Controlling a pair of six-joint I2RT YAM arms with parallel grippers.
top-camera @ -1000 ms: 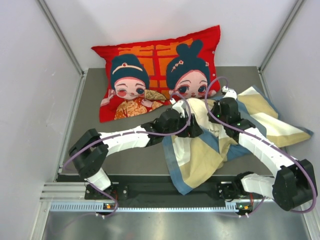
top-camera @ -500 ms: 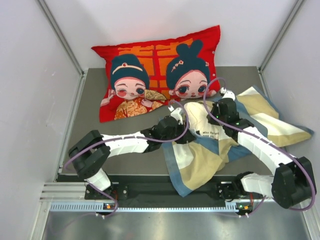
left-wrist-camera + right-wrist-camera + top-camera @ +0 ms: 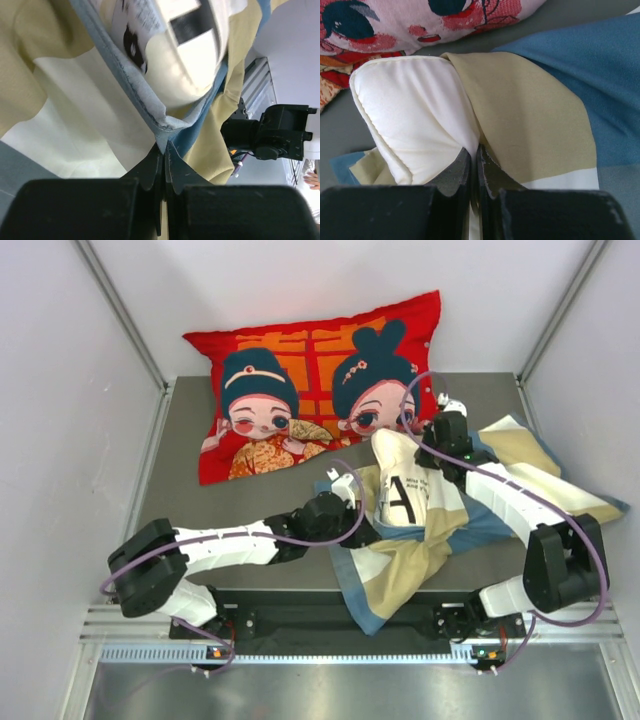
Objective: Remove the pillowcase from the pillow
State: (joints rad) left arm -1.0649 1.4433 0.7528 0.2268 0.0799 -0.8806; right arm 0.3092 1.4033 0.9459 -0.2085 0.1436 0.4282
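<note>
- My left gripper (image 3: 163,148) is pinched fully closed on the blue hem of the pillowcase (image 3: 75,125), at the mouth of the cover.
- My right gripper (image 3: 474,150) is closed on the far corner of the pillow (image 3: 415,115), just where cream stuffing meets tan cloth. I cannot tell whether case fabric is caught too.
- The pillow lies half out of the case, its printed face up. The cover is bunched around its near end and spread to the right on the table (image 3: 190,480).
- Handling judgement: the case is thin, limp and light, so I take it by the stitched hem. The pillow is plump and compressible, so a corner seam gives the firmest hold.
- My left arm lies low and outstretched across the table. My right arm is folded back over the case, with its wrist near the red cushion (image 3: 310,370).
</note>
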